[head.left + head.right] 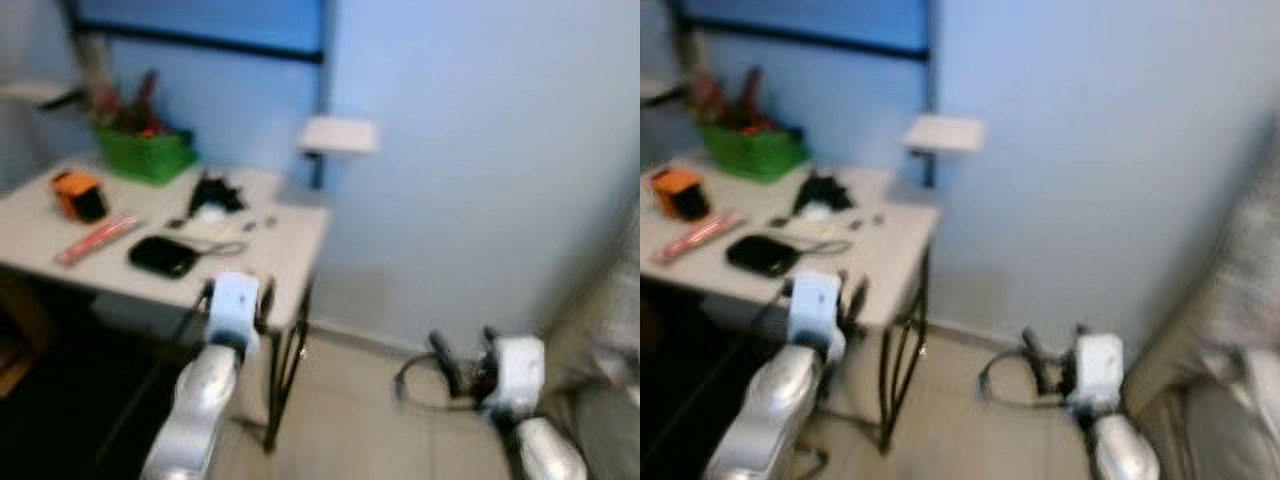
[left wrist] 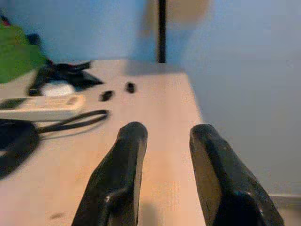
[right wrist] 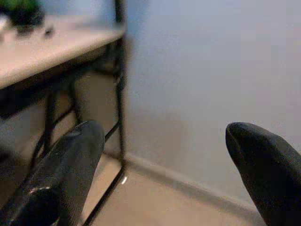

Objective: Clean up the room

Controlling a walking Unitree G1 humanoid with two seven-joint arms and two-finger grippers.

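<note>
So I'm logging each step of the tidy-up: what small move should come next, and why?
Probably ease the left gripper forward over the table toward the black pouch. The gripper is open and empty at the table's near edge, with the pouch the closest loose item. The right gripper is open beside the table, above the floor.

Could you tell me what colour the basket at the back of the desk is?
The basket is green, clearest in the left eye view.
</note>
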